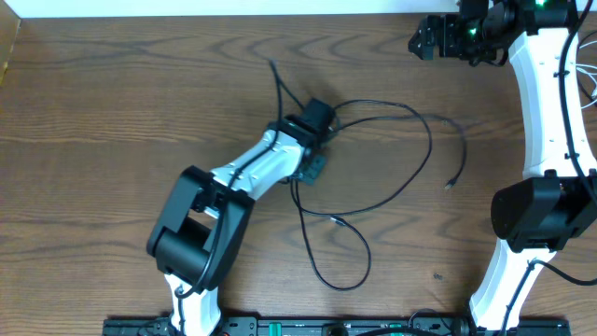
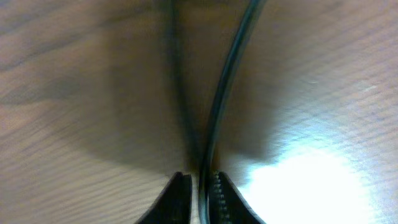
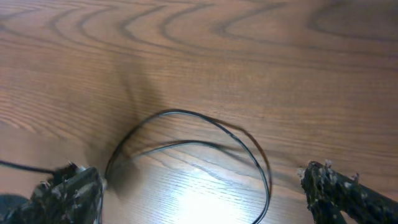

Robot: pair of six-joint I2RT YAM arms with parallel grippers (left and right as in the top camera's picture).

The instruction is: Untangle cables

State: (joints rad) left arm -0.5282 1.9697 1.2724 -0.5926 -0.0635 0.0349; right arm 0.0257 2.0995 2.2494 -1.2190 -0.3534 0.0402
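Note:
Thin black cables [image 1: 424, 126] lie in loose overlapping loops mid-table, one small plug end [image 1: 450, 185] to the right and another end [image 1: 272, 65] pointing away. My left gripper [image 1: 317, 117] sits low over the crossing at the loops' left side. In the left wrist view its jaws [image 2: 200, 186] stand nearly together with one black cable [image 2: 227, 81] running up between them. My right gripper [image 1: 424, 39] hangs wide open at the far right corner, away from the cables. The right wrist view shows a cable loop [image 3: 186, 114] on the wood between its fingers [image 3: 339, 190], which touch nothing.
The right arm's white links [image 1: 546, 103] run down the table's right side, with thicker wires [image 1: 588, 89] beside them. A black rail [image 1: 280, 327] lines the near edge. A lower cable loop [image 1: 359, 271] lies in front of the left arm.

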